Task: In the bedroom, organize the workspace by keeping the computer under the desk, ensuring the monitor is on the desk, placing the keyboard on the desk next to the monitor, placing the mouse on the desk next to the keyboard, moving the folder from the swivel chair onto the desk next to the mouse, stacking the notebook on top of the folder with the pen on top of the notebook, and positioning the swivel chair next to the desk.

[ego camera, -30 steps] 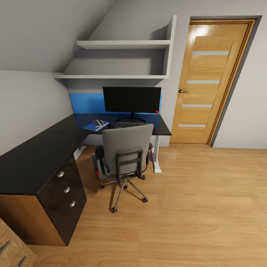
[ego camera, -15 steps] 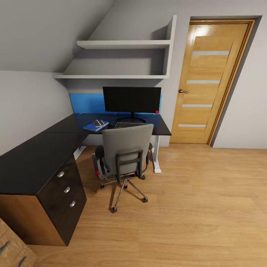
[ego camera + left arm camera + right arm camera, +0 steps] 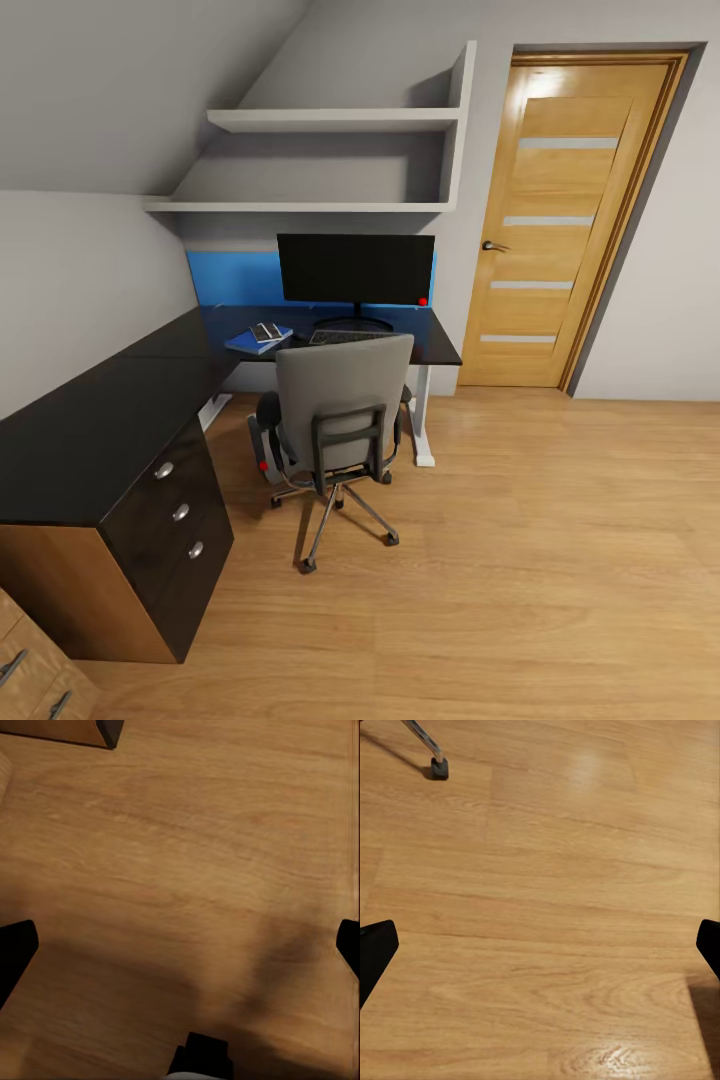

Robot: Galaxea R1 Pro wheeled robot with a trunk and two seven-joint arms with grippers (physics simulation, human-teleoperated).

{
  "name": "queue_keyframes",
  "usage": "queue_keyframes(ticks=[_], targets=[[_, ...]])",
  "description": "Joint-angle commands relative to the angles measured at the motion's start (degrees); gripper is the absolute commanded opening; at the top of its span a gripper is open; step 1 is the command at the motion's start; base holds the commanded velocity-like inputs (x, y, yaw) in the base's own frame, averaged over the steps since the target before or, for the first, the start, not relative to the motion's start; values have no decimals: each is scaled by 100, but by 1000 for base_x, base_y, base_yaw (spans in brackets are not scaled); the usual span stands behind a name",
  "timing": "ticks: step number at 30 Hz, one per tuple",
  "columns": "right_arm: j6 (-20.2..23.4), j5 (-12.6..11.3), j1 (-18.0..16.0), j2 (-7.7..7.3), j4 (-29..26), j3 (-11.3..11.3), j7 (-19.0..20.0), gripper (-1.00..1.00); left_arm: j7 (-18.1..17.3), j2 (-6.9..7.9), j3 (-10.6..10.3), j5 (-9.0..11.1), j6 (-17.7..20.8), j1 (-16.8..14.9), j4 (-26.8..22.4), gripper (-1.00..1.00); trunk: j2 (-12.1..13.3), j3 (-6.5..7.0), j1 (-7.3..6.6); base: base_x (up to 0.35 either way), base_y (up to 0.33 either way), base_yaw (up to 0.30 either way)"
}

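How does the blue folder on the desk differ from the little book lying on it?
The folder is bright blue; the notebook is grey and white. The folder is the larger one, its edges showing around the notebook. The folder lies directly on the black desk, while the notebook rests on top of the folder. Both are flat, thin rectangles, left of the keyboard.

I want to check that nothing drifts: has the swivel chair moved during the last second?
No. The swivel chair keeps the same place against the desk and the door; its back hides the same part of the keyboard.
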Motion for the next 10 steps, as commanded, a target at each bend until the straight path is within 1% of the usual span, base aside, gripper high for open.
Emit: queue_keyframes(ticks=[1, 4, 10], targets=[[-15, -24, -5, 4, 12, 49, -29, 100, 37, -20, -43, 23, -11, -3, 3, 100, -3, -5, -1, 0, 0, 0], [-15, -24, -4, 4, 13, 49, -29, 100, 39, -67, -38, 26, -9, -3, 3, 100, -3, -5, -1, 0, 0, 0], [-15, -24, -4, 3, 12, 49, -29, 100, 43, -91, -35, 28, -11, -3, 3, 100, -3, -5, -1, 0, 0, 0]])
